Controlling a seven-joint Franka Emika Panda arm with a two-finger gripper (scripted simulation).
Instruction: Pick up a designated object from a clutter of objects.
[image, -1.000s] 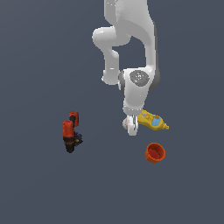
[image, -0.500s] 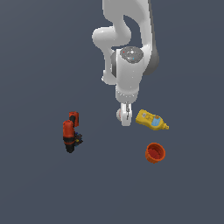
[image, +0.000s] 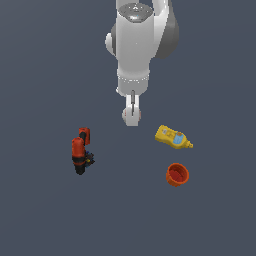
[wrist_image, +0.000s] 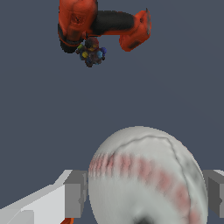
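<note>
The white ball (image: 131, 118) with reddish seam marks sits between the fingers of my gripper (image: 131, 113), held above the floor. In the wrist view the ball (wrist_image: 144, 175) fills the space between the two grey pads (wrist_image: 74, 194), which press on its sides. The gripper is shut on it. The rest of the clutter lies on the dark floor: the yellow squeeze bottle (image: 173, 137), the orange-red cup (image: 177, 174) and the red-and-black power drill (image: 79, 152), which also shows in the wrist view (wrist_image: 100, 26).
A tiny multi-coloured item (wrist_image: 92, 52) lies against the drill. The bottle and cup are at the exterior view's right of the gripper, the drill at its left. The floor is plain dark grey.
The arm has risen and swung toward the exterior view's left, away from the yellow bottle. The white ball has gone up with the gripper.
</note>
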